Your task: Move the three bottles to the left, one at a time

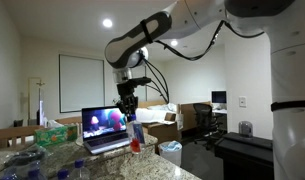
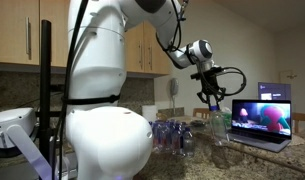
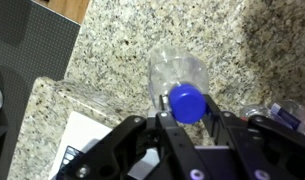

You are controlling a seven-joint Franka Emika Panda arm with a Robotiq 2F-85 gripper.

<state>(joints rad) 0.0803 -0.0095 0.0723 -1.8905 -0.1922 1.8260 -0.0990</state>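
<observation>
A small clear bottle with a blue cap [image 3: 178,72] sits between my gripper's fingers [image 3: 187,120] in the wrist view, and the fingers are closed against the sides of the cap. In both exterior views the gripper [image 1: 130,112] [image 2: 213,103] points down over this bottle [image 1: 135,137] [image 2: 220,125], which shows red at its base and stands upright by the laptop. I cannot tell whether its base touches the counter. More clear blue-capped bottles lie grouped on the counter [image 1: 27,163] [image 2: 174,135]. Part of another bottle shows at the right edge of the wrist view [image 3: 282,112].
An open laptop [image 1: 104,128] [image 2: 264,115] with a lit screen stands on the granite counter [image 3: 112,40] beside the held bottle. A green tissue box [image 1: 54,132] stands behind the bottle group. The laptop's base [image 3: 82,140] lies at the counter edge. A bin [image 1: 170,152] stands on the floor beyond.
</observation>
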